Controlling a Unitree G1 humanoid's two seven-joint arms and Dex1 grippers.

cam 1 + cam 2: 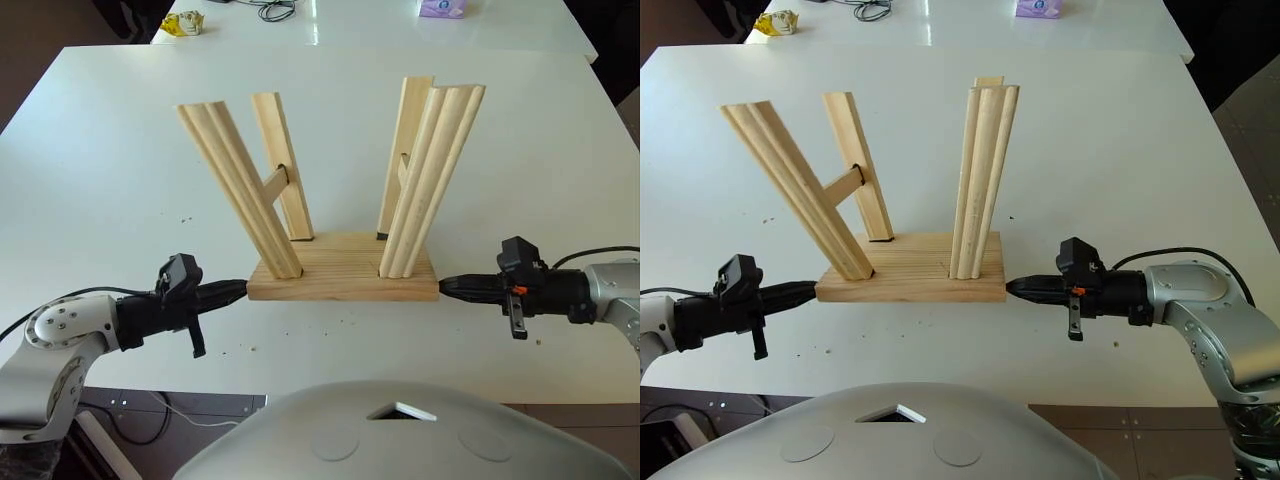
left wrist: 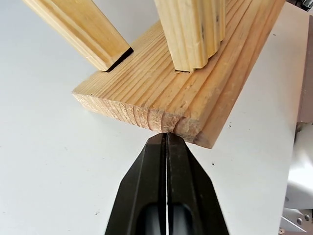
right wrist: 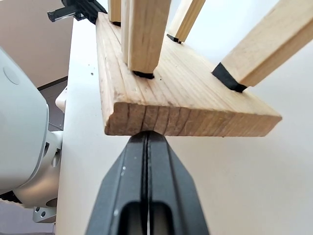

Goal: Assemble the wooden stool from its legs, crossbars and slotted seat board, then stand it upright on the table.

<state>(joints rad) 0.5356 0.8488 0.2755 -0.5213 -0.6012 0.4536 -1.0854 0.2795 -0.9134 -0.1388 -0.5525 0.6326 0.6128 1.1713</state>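
Left gripper (image 1: 240, 288): near left of the desk (image 1: 100, 150), low over the top. Its jaws are pressed together with nothing between them, and the tip touches the left end of the seat board (image 1: 345, 272).
Right gripper (image 1: 445, 285): near right, at the same depth as the left one. Its jaws are also closed together and hold nothing, and the tip touches the right end of the seat board.
Seat board: it is held up off the desk, in the middle, between the two grippers, with its long side going left to right.
Near left leg (image 1: 240, 190): it stands in the board and leans to the left.
Near right leg (image 1: 432, 180): it stands in the board and leans a little to the right.
Far left leg (image 1: 282, 165): behind the near left one, it rises from the far edge of the board.
Far right leg (image 1: 405, 150): behind the near right one, partly hidden by it.
Crossbar (image 1: 277, 180): short, it joins the two left legs at about half their height.
Stool as a whole: it is upside down, seat above the desk and legs pointing up.
Far table: a yellow packet (image 1: 184, 23) on the left, cables (image 1: 275, 10) in the middle, a purple box (image 1: 441, 8) on the right.
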